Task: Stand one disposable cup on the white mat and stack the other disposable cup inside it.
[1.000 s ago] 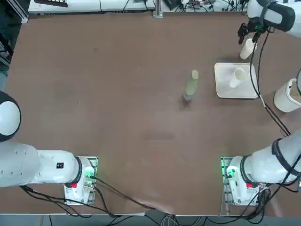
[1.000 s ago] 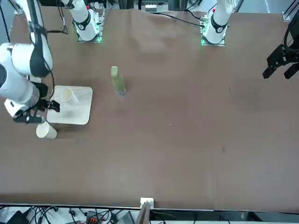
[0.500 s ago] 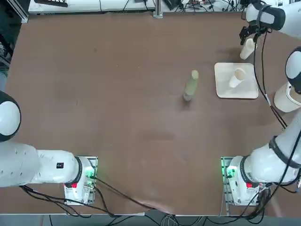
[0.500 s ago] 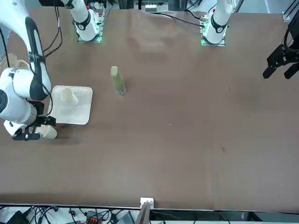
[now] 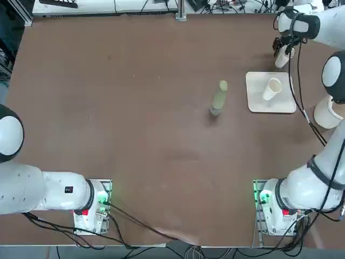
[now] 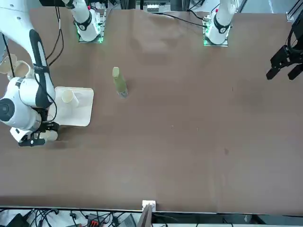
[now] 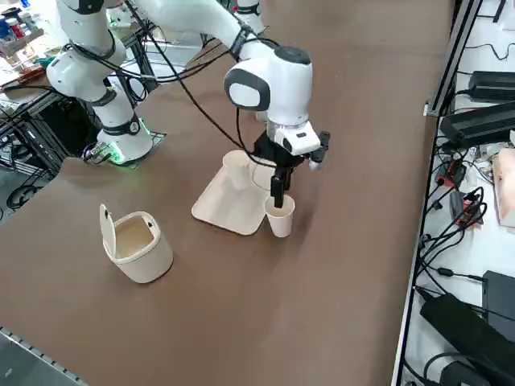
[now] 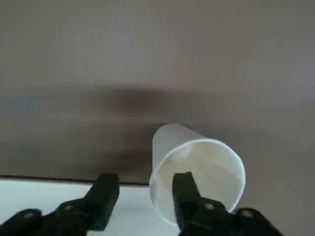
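My black two-fingered pincer [image 8: 146, 196] is parted, one finger reaching into the mouth of a white disposable cup [image 8: 197, 169] on the brown counter [image 5: 156, 140]; another white disposable cup [image 5: 272, 88] stands on the cream-white square mat [image 5: 256, 102].

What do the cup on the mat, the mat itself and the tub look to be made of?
The cup looks like smooth matte paper or thin plastic: thin, plain white wall. The mat seems smooth plastic or silicone, being thin, flat and evenly coloured. The tub is probably hard plastic, given its smooth wall and raised lid.
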Available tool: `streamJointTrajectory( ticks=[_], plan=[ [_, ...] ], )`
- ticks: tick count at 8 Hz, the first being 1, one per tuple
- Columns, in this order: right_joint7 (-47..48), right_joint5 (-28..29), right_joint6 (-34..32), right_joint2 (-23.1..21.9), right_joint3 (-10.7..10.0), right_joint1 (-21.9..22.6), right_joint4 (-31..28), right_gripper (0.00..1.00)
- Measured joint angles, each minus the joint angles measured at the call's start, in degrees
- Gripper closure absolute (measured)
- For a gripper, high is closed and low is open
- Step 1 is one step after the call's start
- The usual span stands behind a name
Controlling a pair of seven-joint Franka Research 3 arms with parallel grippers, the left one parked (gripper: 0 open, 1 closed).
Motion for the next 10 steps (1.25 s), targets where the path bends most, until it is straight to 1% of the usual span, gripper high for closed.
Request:
streamJointTrajectory(
  ticks=[1,2,3,5,6,8,9,10],
  plan=[
    [0.0,0.0,0.0,0.2,0.0,0.0,0.0,0.59],
    [0.0,0.0,0.0,0.2,0.0,0.0,0.0,0.81],
    [0.0,0.0,0.0,0.2,0.0,0.0,0.1,0.98],
    [0.0,0.0,-1.0,-0.4,0.1,0.1,1.0,0.98],
    [0.0,0.0,-4.0,-2.1,0.1,0.1,1.8,0.98],
    [0.3,0.0,-15.0,-8.6,0.7,0.7,2.2,0.98],
    [0.9,0.0,-19.9,-12.2,1.0,1.9,1.3,0.98],
    [2.9,0.1,-22.5,-16.0,1.1,3.6,-1.2,0.98]
  ],
)
